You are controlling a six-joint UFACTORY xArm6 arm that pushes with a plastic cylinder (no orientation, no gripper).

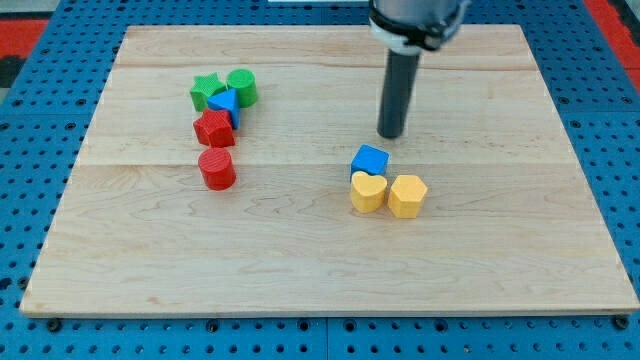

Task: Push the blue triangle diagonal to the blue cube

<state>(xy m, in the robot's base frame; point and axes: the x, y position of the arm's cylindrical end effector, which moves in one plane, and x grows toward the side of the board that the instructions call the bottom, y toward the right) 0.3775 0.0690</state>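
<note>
One blue triangle (pixel 224 102) lies in the cluster toward the view's upper left of the wooden board (pixel 300 250), pressed between three neighbours: a green star (pixel 205 92) touching it on the view's left, a green cylinder (pixel 242 87) just above and to its right, and a red block of faceted outline (pixel 213 129) touching it from below. One red cylinder (pixel 217 168) stands just below that red block, slightly apart from it. One blue cube (pixel 369 160) sits well apart, toward the view's centre right, touching a yellow heart (pixel 367 192) below it; a yellow hexagonal block (pixel 407 195) sits against the heart's right side. Count: two blue, two green, two red, two yellow, eight blocks in all. My tip (pixel 390 135) stands on the board just above and slightly right of the blue cube, near it but not touching, and far from the blue triangle. The arm carries no gripper, only the dark rod, which holds nothing.
</note>
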